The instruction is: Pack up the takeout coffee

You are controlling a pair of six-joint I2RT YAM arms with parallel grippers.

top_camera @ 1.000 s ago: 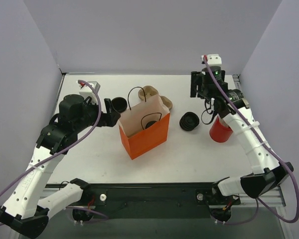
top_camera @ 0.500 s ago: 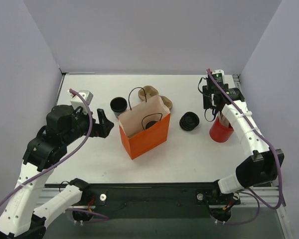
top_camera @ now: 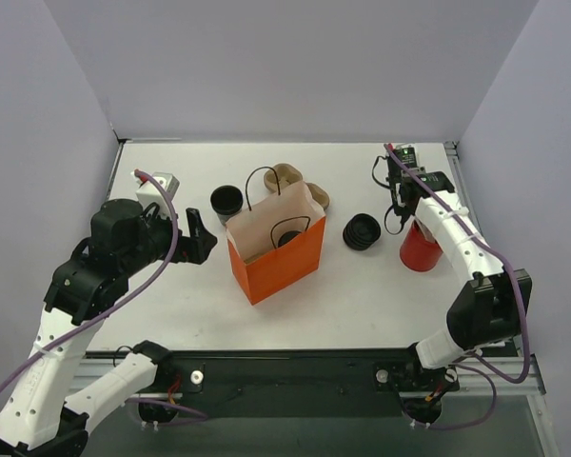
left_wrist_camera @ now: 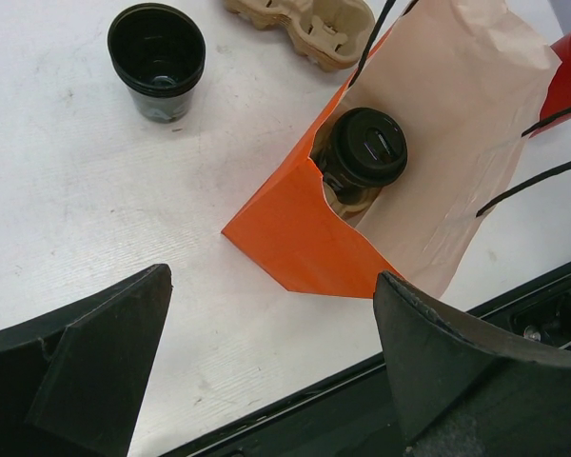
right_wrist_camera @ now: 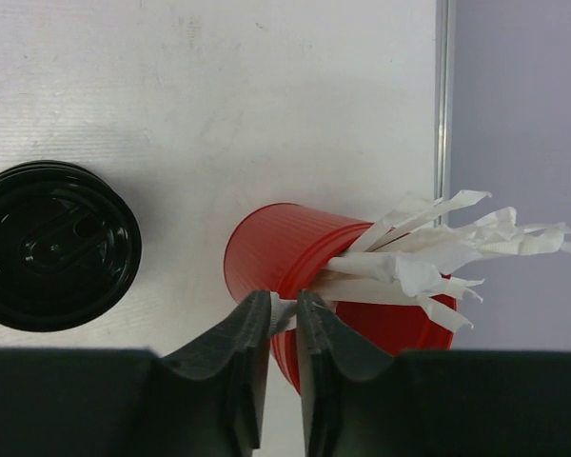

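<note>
The takeout coffee [top_camera: 287, 233], a black cup with a black lid [left_wrist_camera: 371, 148], stands inside the orange bag [top_camera: 281, 259], [left_wrist_camera: 295, 238]. My left gripper [top_camera: 202, 238] hangs left of the bag, open and empty [left_wrist_camera: 271, 286], with only table between its fingers. My right gripper [top_camera: 410, 215] is over the red cup [top_camera: 422, 249] at the right. Its jaws [right_wrist_camera: 284, 303] are nearly together and pinch the end of a white paper-wrapped straw [right_wrist_camera: 309, 305] that sticks out of the red cup [right_wrist_camera: 295, 252].
A stack of loose black lids [top_camera: 362, 231], [right_wrist_camera: 52, 246] lies between the bag and the red cup. An open black cup without a lid [top_camera: 226, 200], [left_wrist_camera: 157, 57] and a brown cardboard cup carrier [top_camera: 295, 179], [left_wrist_camera: 305, 24] sit behind the bag. The table's right edge [right_wrist_camera: 443, 114] is close to the red cup.
My left gripper drew back leftward from the bag, still open. My right gripper came down to the red cup and its jaws closed onto a paper-wrapped straw.
</note>
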